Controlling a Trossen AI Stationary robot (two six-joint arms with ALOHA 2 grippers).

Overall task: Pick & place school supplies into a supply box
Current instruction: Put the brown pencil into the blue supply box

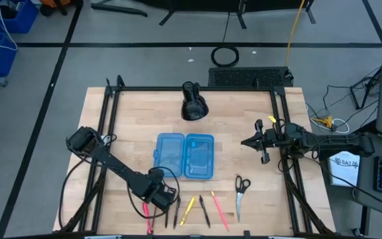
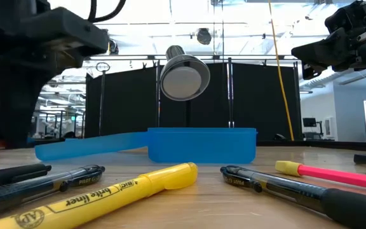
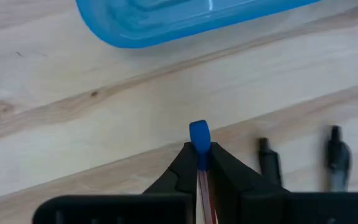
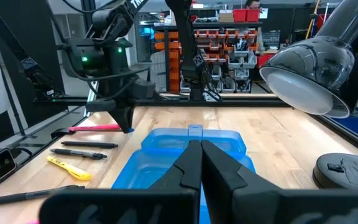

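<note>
box (image 1: 185, 155) seen empty | left tool (image 3: 199, 163) clamped on pen (image 3: 199, 135), lower left | right tool (image 4: 199, 163) closed, idle | all supplies unplaced

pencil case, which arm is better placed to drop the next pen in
Left. Its gripper is already shut on a blue-capped pen just beside the open case; the right gripper hangs empty and shut.
</note>
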